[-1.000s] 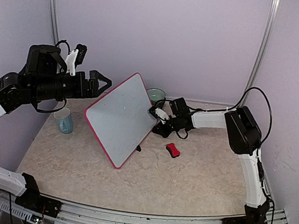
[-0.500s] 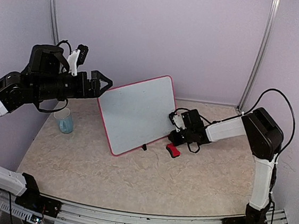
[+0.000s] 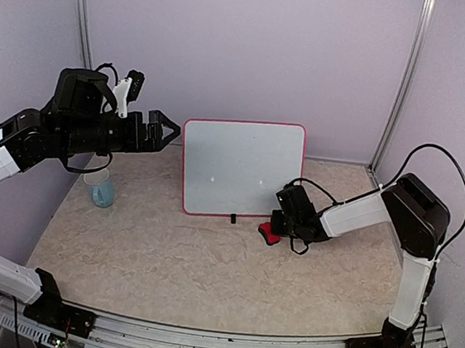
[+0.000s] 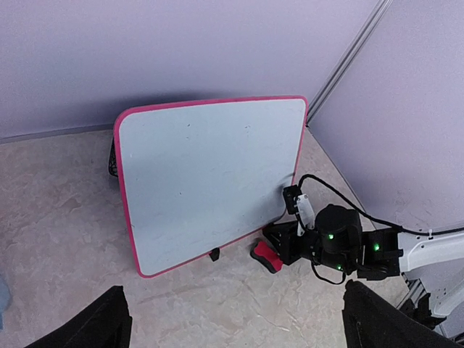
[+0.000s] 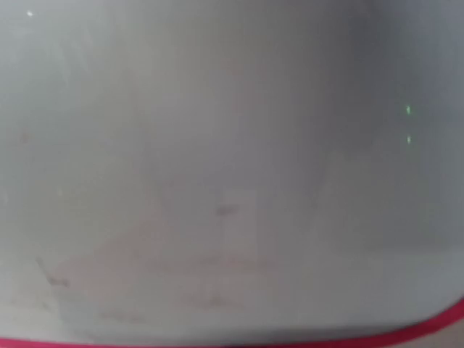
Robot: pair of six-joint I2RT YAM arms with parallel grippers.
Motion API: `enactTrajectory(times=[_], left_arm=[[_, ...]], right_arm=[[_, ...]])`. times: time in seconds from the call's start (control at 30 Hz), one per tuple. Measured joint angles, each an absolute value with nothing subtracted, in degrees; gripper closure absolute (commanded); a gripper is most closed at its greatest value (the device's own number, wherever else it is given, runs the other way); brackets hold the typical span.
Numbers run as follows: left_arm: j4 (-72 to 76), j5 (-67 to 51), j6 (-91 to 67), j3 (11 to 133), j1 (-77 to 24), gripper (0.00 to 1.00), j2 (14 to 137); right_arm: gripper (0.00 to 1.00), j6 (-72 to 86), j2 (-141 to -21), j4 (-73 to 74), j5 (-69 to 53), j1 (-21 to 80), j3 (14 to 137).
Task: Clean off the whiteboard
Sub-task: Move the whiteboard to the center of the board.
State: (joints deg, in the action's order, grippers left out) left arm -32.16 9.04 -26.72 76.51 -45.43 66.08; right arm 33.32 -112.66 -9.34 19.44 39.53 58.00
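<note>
The whiteboard (image 3: 241, 171) stands upright mid-table on a black foot (image 3: 233, 219), its pink-framed white face toward the camera, with no dark writing on it. It also shows in the left wrist view (image 4: 210, 174). The red eraser (image 3: 269, 233) lies on the table by the board's lower right corner, as the left wrist view (image 4: 265, 256) shows too. My right gripper (image 3: 282, 221) sits low against that corner, right beside the eraser; its jaws are hidden. The right wrist view holds only the blurred board face (image 5: 217, 145). My left gripper (image 3: 162, 127) hangs open and empty in the air, left of the board's top.
A light blue cup (image 3: 102, 189) stands at the table's left side. Purple walls close in the back and both sides. A black cable (image 3: 442, 163) loops from the right arm. Bare marbled tabletop (image 3: 205, 279) lies in front of the board.
The board has swung round from a tilted, corner-down pose to upright and square to the camera, shifting right. My right gripper moved right and nearer, down beside the eraser. The left gripper edged right.
</note>
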Motion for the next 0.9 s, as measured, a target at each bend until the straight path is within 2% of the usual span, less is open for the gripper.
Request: enactTrajectory(times=[0.13,0.17,0.23,0.33,0.6,0.9], left_arm=[[-32.2,9.1,-26.7,76.5,-45.4,0.01,66.1],[-32.2,9.1,-26.7,76.5,-45.4,0.01,66.1],[-32.2,9.1,-26.7,76.5,-45.4,0.01,66.1],[-32.2,9.1,-26.7,76.5,-45.4,0.01,66.1],[-31.0,9.9,-26.8,75.3,-45.4,0.01,65.4],[-25.8,12.5,-27.3,62.8,-45.4,0.01,63.4]], right_arm=[[1.0,36.6,-112.7,-8.6,21.8,40.0,58.1],[0.94,37.1,-112.8,-8.4,22.1,40.0,58.2],[0.6,38.0,-112.8,-8.3,22.4,40.1,58.2],[0.03,40.0,-112.7,-8.3,22.6,40.1,58.2],[0.0,40.7,-108.0,-5.5,21.2,40.3,54.7],[0.0,38.6,-93.4,-0.8,20.0,40.6,45.8]])
